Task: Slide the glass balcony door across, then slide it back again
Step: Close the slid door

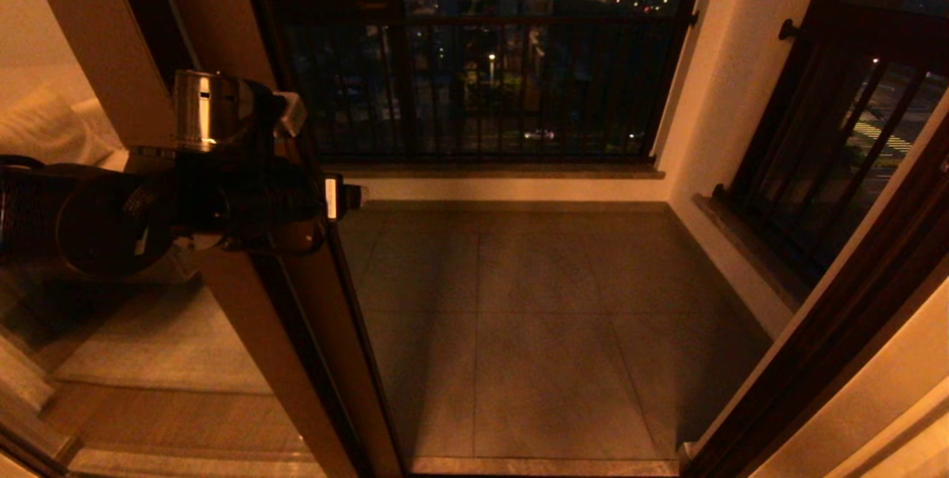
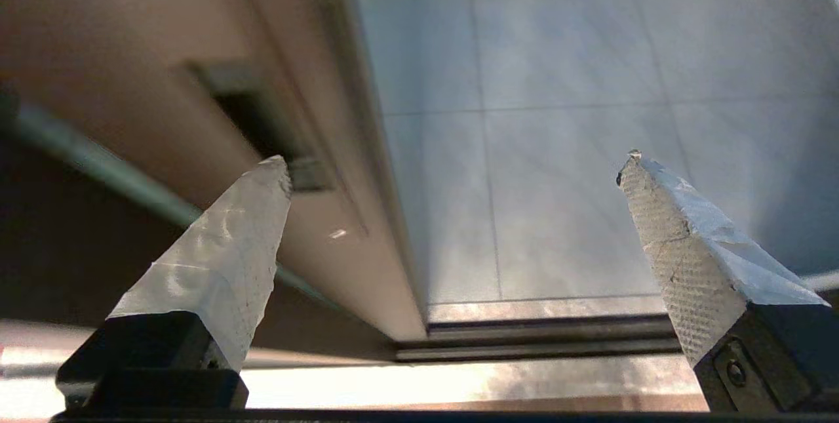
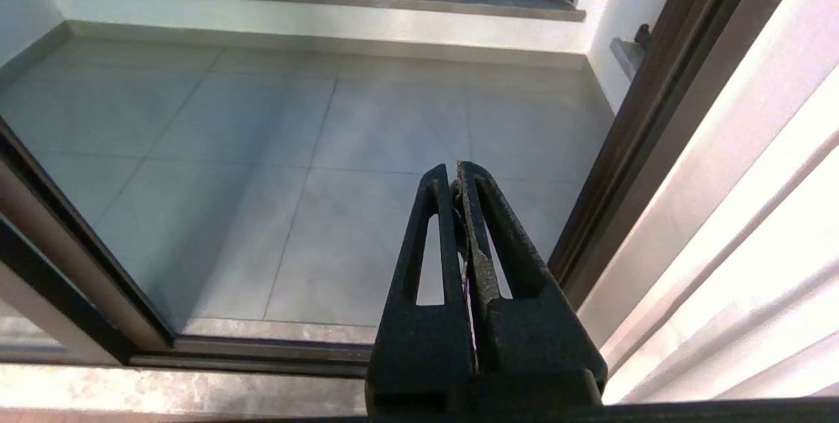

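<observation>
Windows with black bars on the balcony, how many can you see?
2. One barred window is on the far wall straight ahead, past the tiled floor. The other barred window is on the right-hand wall. More may be hidden outside the view.

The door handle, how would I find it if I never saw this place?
Start at the open doorway to the tiled balcony floor. On its left stands the glass balcony door; the left gripper, open, hangs beside its edge. The handle slot is the only dark, narrow recess in that smooth brown frame.
</observation>
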`<state>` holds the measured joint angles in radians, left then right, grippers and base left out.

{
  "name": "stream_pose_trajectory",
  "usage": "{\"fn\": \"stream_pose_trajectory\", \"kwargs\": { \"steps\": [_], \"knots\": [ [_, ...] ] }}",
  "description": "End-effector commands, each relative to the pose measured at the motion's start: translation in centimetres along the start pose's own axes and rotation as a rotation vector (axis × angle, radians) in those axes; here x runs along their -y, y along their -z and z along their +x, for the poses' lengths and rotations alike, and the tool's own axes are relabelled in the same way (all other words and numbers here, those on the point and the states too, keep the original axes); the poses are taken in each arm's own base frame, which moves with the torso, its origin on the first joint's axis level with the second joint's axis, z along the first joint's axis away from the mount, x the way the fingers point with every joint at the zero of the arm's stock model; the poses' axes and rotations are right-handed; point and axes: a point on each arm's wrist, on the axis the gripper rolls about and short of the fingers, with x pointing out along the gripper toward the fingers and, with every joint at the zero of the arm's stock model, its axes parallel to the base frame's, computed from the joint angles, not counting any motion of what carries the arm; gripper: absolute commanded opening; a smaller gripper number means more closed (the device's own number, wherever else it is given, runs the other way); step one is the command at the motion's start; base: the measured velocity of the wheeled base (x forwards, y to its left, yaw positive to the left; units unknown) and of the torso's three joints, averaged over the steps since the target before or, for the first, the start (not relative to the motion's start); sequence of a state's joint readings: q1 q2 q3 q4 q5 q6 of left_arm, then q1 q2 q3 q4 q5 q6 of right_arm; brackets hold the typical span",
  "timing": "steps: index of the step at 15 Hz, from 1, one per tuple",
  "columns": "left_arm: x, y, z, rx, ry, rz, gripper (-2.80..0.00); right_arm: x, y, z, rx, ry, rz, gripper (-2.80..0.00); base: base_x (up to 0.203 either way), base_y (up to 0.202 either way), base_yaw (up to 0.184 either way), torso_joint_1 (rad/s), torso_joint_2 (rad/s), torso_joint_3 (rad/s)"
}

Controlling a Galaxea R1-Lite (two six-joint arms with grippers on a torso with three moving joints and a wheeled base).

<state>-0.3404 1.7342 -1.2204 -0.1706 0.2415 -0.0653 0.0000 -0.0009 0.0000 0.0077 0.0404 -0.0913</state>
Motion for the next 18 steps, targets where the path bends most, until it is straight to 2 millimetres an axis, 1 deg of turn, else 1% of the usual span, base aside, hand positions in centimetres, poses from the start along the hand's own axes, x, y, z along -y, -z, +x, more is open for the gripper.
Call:
{"fn": "stream_pose_trajectory", "kwargs": {
  "steps": [1, 9, 18],
  "knots": [
    [0.1, 0.1, 0.6, -0.004, -0.002, 0.0, 0.0, 0.0, 0.1, 0.0, -0.002, -0.002, -0.001, -2.8, 0.0, 0.0, 0.0, 0.0, 0.0, 0.0],
    [0.4, 0.0, 1.6, -0.008, -0.003, 0.001, 0.0, 0.0, 0.1, 0.0, -0.002, -0.001, -0.001, -2.8, 0.0, 0.0, 0.0, 0.0, 0.0, 0.0],
    [0.9, 0.0, 1.3, -0.004, 0.015, 0.006, 0.0, 0.0, 0.1, 0.0, -0.002, -0.001, -0.001, -2.8, 0.0, 0.0, 0.0, 0.0, 0.0, 0.0]
  ]
}}
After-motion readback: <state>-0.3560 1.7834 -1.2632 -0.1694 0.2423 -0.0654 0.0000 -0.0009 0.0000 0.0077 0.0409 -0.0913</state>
